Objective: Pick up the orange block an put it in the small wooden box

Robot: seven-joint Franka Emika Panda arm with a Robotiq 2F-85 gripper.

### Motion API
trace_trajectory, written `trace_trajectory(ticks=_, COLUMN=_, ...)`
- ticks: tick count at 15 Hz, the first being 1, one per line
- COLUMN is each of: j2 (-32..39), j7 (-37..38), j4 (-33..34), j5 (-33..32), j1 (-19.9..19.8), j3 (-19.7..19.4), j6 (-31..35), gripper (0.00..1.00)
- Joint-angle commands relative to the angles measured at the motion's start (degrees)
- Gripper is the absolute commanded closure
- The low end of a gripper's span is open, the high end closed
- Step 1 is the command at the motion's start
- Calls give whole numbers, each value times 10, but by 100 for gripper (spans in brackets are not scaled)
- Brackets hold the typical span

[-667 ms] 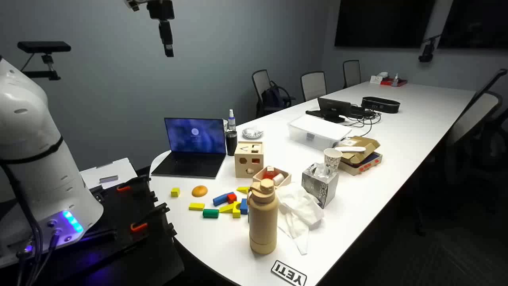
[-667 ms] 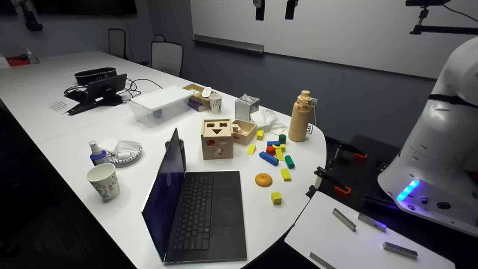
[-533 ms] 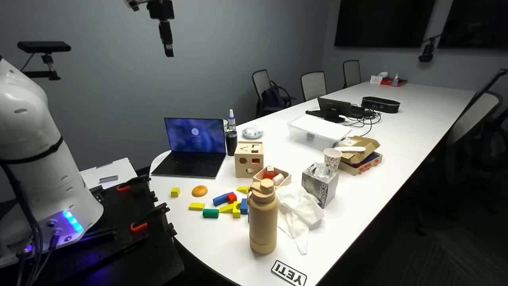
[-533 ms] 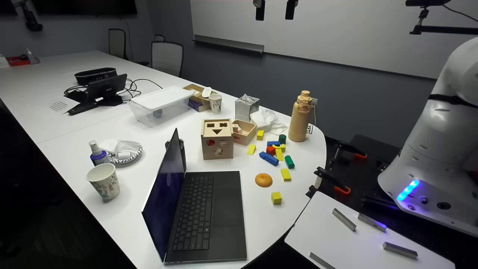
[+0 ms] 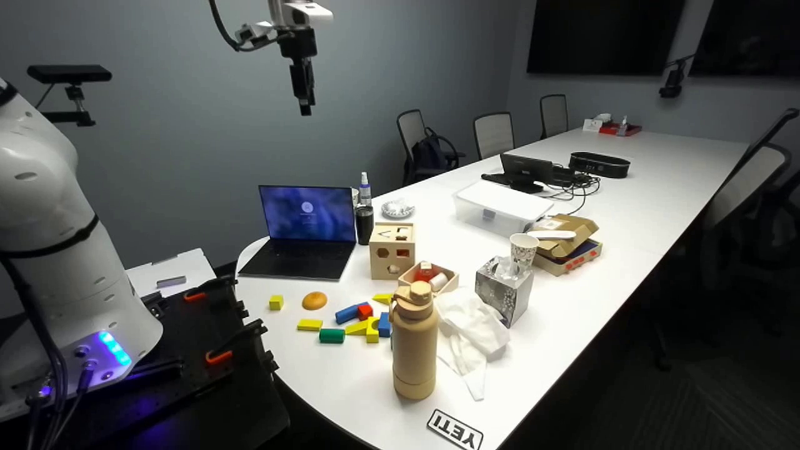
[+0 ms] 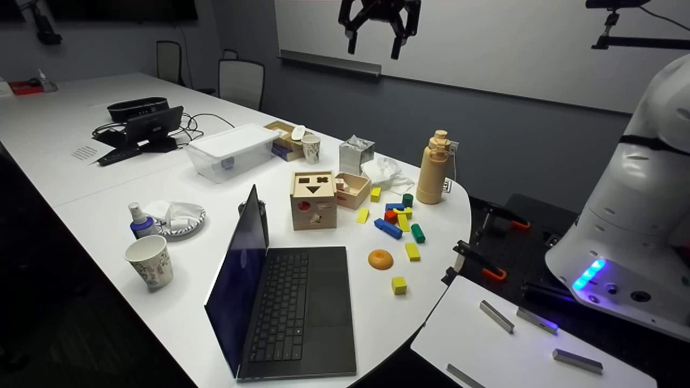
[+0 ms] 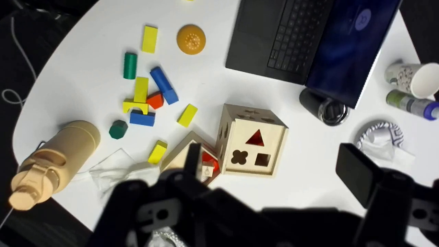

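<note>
The small wooden box is a light-wood cube with dark shape cut-outs, upright on the white table. It also shows in an exterior view and in the wrist view. A round orange dome-shaped piece lies near the laptop; it also shows in an exterior view and at the top of the wrist view. A red-orange block lies among other blocks. My gripper is open and empty, high above the table; its fingers are spread apart in the wrist view.
An open wooden tray with pieces inside stands against the cube. Yellow, blue and green blocks lie around the red one. A tall tan bottle, a tissue box, an open laptop and a black tumbler stand near.
My gripper has come lower and over the table, rightward in one exterior picture and leftward in the opposite one. It stays open. The things on the table have not moved.
</note>
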Motion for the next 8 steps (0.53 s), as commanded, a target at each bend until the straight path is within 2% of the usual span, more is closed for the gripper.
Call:
trace_trajectory(ticks=1, j2=67, j7=36, j4=-37, j5=39, j1=-11, j3=-30, j6=113, gripper=0)
trace_trajectory(ticks=5, j2=154, j7=40, j4=-94, j5=111, j1=-11, j3=-69, j6=269, gripper=0)
trace_trajectory(ticks=8, j2=235, j7=27, j4=-112, j5=205, j1=-2, j3=-83, j6=381, gripper=0)
